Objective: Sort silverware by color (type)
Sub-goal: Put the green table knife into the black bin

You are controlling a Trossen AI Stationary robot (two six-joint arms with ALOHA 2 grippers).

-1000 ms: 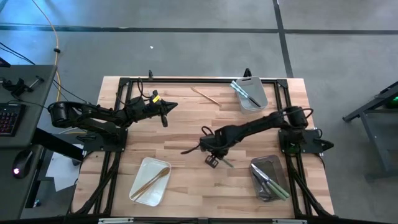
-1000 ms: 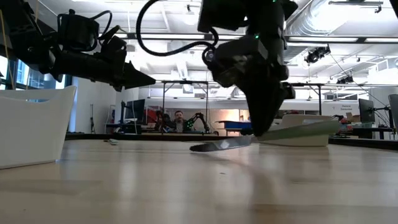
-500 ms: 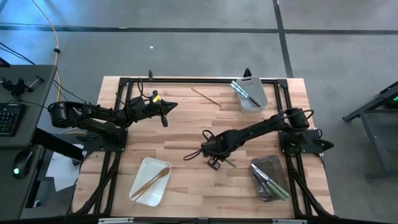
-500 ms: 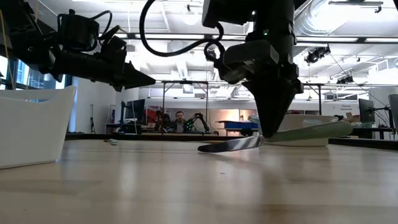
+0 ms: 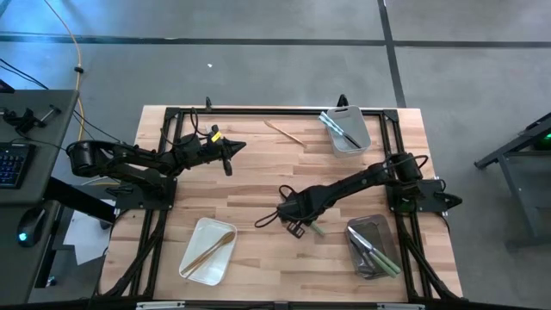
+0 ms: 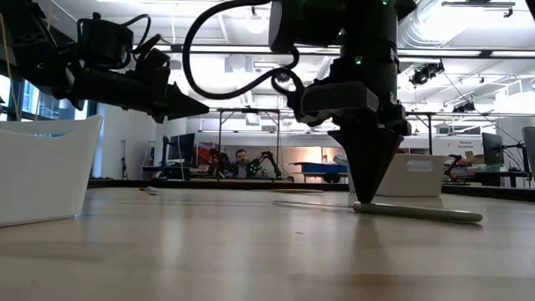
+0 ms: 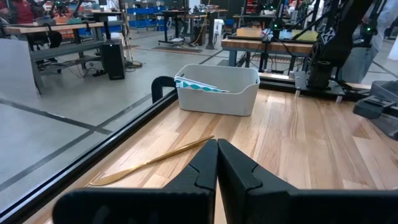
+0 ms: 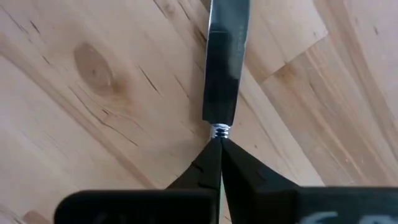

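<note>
Wooden counter (image 5: 258, 181) holds a thin, stiff, slippery knife (image 6: 415, 213); the right hand (image 5: 295, 226) pinches its neck, left hand (image 5: 227, 151) clenched.

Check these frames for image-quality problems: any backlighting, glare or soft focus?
Low view: bright ceiling lights behind leave the right gripper a silhouette, and the near tabletop is soft. Right wrist view: the knife blade carries dark and bright reflections. High view: evenly lit, no glare.

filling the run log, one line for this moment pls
right gripper: shut on green-handled knife, on table | left gripper: shut, waiting
</note>
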